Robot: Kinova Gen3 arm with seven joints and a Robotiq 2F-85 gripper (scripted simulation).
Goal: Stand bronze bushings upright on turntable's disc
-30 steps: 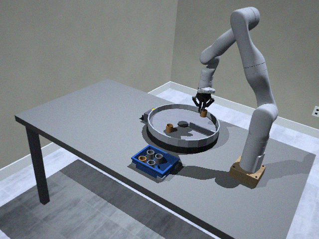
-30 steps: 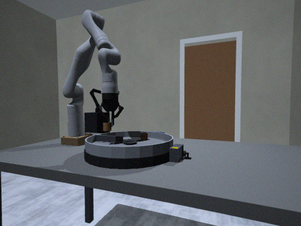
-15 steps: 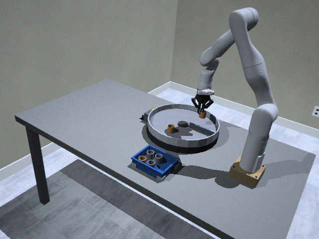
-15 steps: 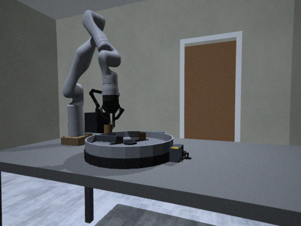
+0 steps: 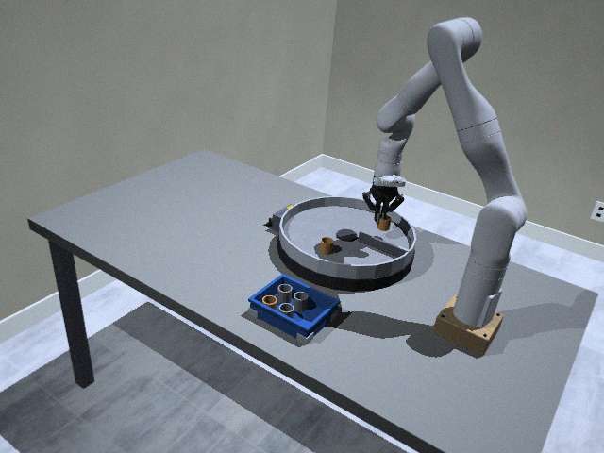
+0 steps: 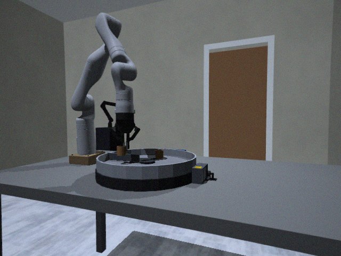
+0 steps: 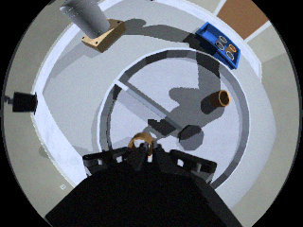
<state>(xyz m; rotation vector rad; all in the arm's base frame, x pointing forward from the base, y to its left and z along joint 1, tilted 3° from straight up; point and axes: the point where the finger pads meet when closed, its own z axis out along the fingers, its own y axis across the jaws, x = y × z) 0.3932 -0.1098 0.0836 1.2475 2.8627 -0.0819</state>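
My gripper (image 5: pixel 383 215) (image 6: pixel 124 144) (image 7: pixel 151 146) is shut on the wall of a bronze bushing (image 5: pixel 384 224) (image 6: pixel 121 150) (image 7: pixel 140 142), held upright low over the far right part of the turntable's disc (image 5: pixel 311 225) (image 6: pixel 168 159) (image 7: pixel 215 135). A second bronze bushing (image 5: pixel 326 245) (image 6: pixel 159 153) (image 7: pixel 216 101) stands upright on the disc left of the dark hub (image 5: pixel 346 234) (image 6: pixel 147 161). The blue crate (image 5: pixel 311 322) (image 7: pixel 208 34) holds one bronze bushing (image 5: pixel 269 300) and three steel bushings (image 5: pixel 284 292) (image 5: pixel 299 300) (image 5: pixel 286 310).
A raised rim (image 5: pixel 341 272) (image 6: pixel 143 170) rings the disc, and a grey bar (image 5: pixel 382 244) (image 7: pixel 136 96) runs from the hub to the rim. A small drive box (image 6: pixel 200 172) sits against the turntable. The arm's wooden base (image 5: pixel 467 331) (image 7: pixel 101 36) stands right of the crate.
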